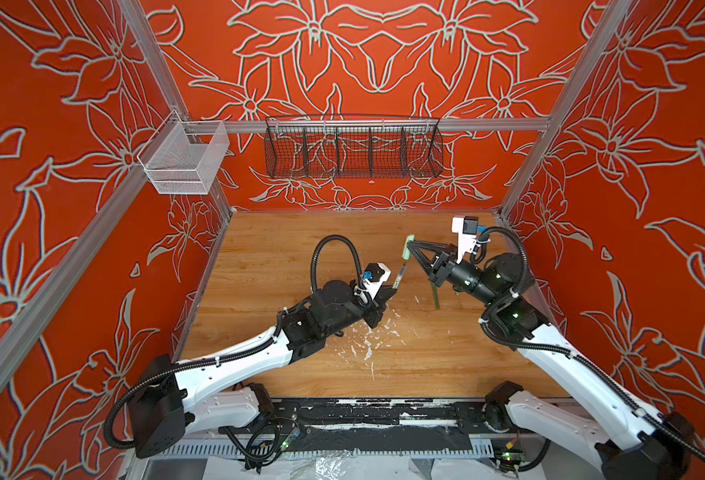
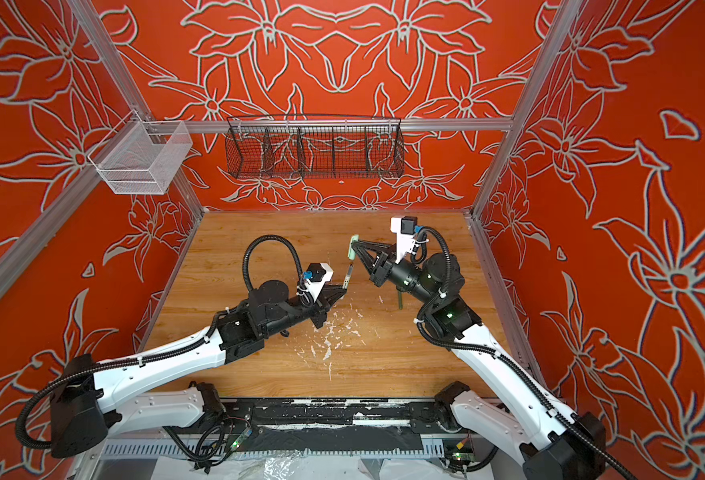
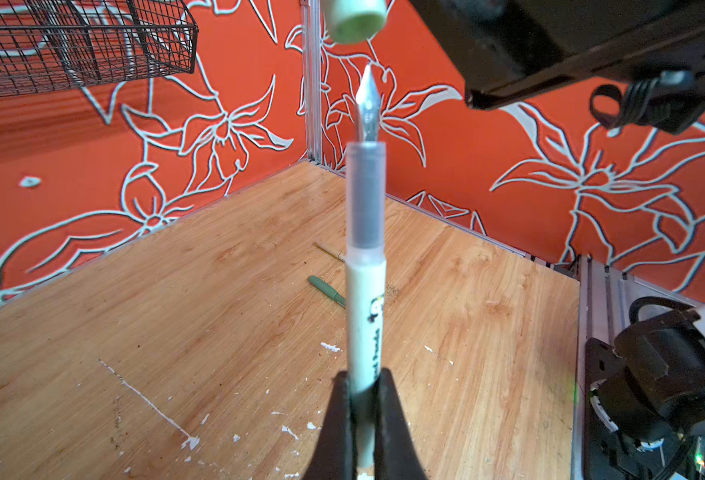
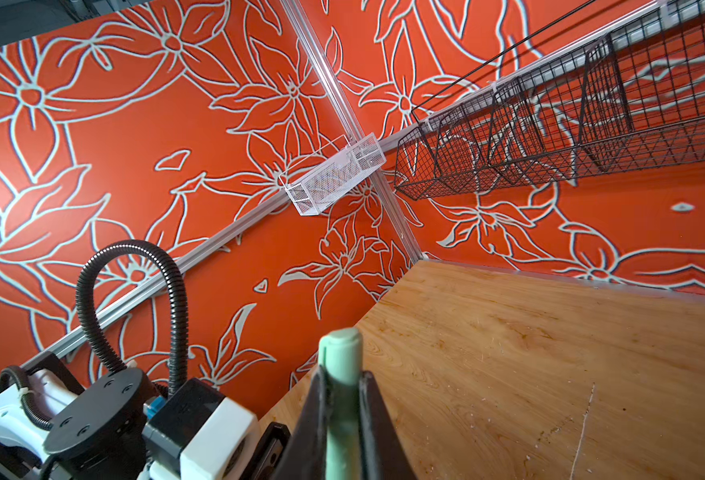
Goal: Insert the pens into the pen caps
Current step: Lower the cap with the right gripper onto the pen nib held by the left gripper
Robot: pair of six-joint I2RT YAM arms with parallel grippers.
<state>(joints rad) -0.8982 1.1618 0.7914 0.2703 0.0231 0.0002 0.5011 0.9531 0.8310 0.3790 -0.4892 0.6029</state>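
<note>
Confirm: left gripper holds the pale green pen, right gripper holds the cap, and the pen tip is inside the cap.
Wrong on the pen tip. The left gripper holds the pale green pen, the right gripper holds the cap, but the left wrist view shows the pen tip outside the cap, short of its opening.

Pale green stick pen (image 3: 365,299), clear grip section, bare grey metal tip: pinched by its lower barrel in left gripper (image 3: 365,386). Tip aims at the open mouth of pale green stubby cap (image 3: 355,18), just apart, not entered. Right gripper (image 4: 342,384) clamps the cap. Dark green pen (image 3: 326,290) and thin tan pen (image 3: 329,250) lie flat on wooden table (image 3: 176,332), close together.
</note>
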